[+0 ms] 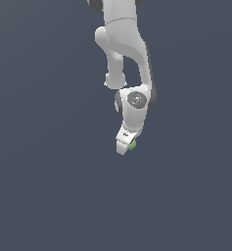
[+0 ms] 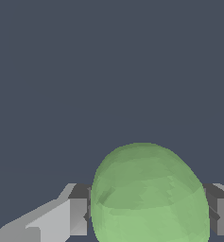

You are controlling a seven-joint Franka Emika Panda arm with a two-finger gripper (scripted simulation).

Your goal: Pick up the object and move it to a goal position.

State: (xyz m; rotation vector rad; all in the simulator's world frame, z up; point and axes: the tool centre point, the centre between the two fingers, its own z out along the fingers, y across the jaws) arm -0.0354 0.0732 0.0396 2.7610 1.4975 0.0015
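One light-green ball (image 2: 149,196) sits pinched between both fingers (image 2: 66,217) of the white gripper (image 1: 127,146), which hangs from the arm (image 1: 123,44) against a plain grey backdrop.

Exterior view: camera sits well back, facing the arm (image 1: 125,54), which hangs in from the frame's top edge with its tool (image 1: 126,145) near frame centre. Flat grey backdrop fills the rest, no edge or horizon to fix the camera's height or angle.

Wrist view: camera rides just behind the tool, looking out along the fingers (image 2: 78,215). Very close, so the green ball (image 2: 149,196) fills much of the frame.

Shared: only the fingertips and the ball (image 1: 132,144), tiny in the exterior view.
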